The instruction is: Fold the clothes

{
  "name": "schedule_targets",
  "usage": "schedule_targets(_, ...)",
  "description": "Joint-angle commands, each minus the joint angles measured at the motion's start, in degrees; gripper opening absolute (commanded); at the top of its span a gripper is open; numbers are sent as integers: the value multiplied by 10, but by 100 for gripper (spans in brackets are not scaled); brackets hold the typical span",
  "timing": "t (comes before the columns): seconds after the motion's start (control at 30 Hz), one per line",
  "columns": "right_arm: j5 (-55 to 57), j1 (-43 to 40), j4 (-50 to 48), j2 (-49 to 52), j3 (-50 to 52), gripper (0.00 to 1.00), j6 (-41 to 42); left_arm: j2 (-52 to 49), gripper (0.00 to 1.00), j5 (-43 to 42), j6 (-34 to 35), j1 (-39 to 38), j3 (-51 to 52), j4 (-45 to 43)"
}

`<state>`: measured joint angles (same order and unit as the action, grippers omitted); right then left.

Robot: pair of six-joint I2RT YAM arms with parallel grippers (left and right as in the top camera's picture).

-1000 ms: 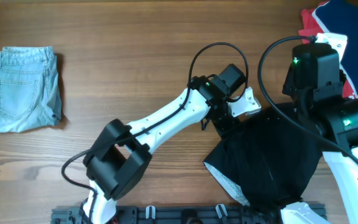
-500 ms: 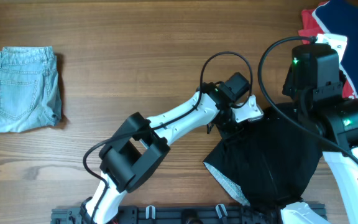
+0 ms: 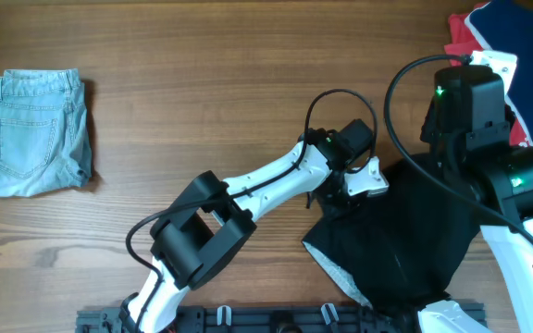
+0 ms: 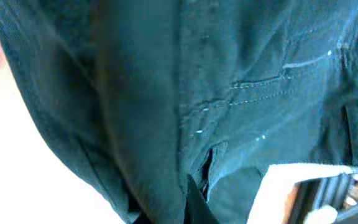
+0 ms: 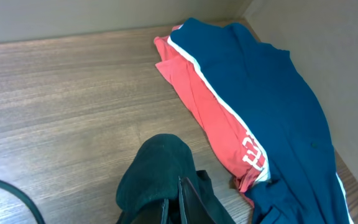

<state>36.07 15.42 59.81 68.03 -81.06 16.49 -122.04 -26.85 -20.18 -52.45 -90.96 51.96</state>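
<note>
Black garment (image 3: 405,240) hangs from the raised right tool over the desk (image 3: 202,74), front right — no fold made yet. Left tool (image 3: 342,189) closed on its upper-left edge; right tool (image 5: 180,198) closed on a bunched corner. Judged: spreading flat and all folding remain.

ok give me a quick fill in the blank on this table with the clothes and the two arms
1. The garment held by the left gripper and the right gripper is ____ in colour.
2. The denim shorts lie on the robot's ____ side of the table, far from both grippers.
3. The red and navy garment has a stripe of ____ trim.

Missing words: black; left; white
</note>
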Motion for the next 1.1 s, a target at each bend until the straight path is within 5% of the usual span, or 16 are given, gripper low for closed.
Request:
schedule_targets(0.0,14,-3,6,-8,-8,4,21,67,4,58,45,21,0,47)
schedule_targets(0.2,-14,-3,16,-64,-9,4,30,278,4,146,101,100,-3,100)
schedule_targets(0.43,-28,-3,117,-152,-81,4,66,592,4,147,181,224,-24,65)
schedule_targets(0.6,-66,-3,193,-167,-177,4,81,736,4,150,202,239,-24,69)
schedule_targets(0.83,-92,-3,191,-128,-192,4,76,711,4,208,207,239,-23,101)
schedule_targets(1.07,-92,-8,99,73,-192,4,21,495,4,337,205,247,-23,5)
